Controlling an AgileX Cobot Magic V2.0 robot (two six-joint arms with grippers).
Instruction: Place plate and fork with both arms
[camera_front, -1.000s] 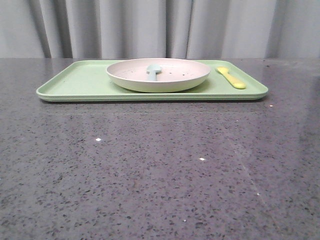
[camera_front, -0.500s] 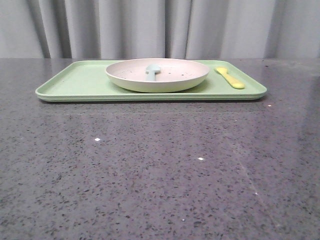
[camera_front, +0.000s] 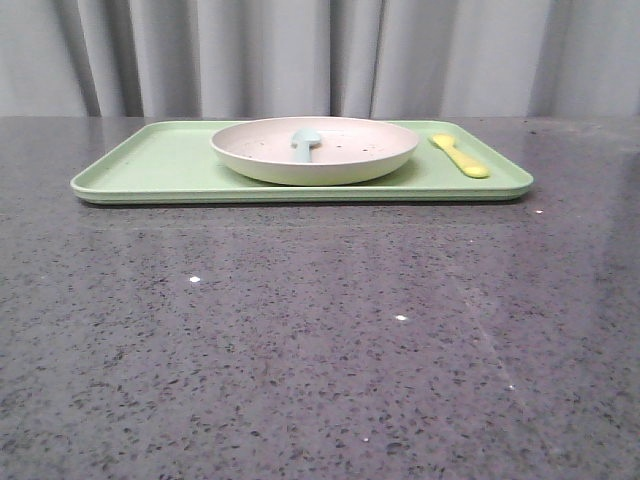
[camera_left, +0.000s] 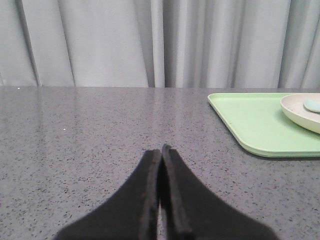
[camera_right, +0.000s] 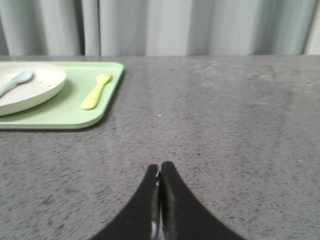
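Nothing on the table has shifted since half a second ago. On the far tray (camera_front: 150, 165) sits the plate (camera_front: 314, 150) holding a blue utensil (camera_front: 305, 142); the yellow fork (camera_front: 460, 156) lies just right. Left gripper (camera_left: 160, 150) and right gripper (camera_right: 159, 167) are clenched, empty, near. This fits arms either about to reach or already withdrawn.

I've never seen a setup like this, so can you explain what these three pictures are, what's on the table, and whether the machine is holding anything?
This is a two-armed robot at a dark speckled table. One picture looks forward over the table. The other two come from cameras on each wrist, so the black shapes are each arm's fingers: the left gripper and the right gripper. Both are shut and hold nothing. On the table lies a green tray. On it sits a pale plate with a light blue utensil inside, and beside the plate, toward the robot's right, a yellow utensil, probably the fork. Grey curtains hang behind.
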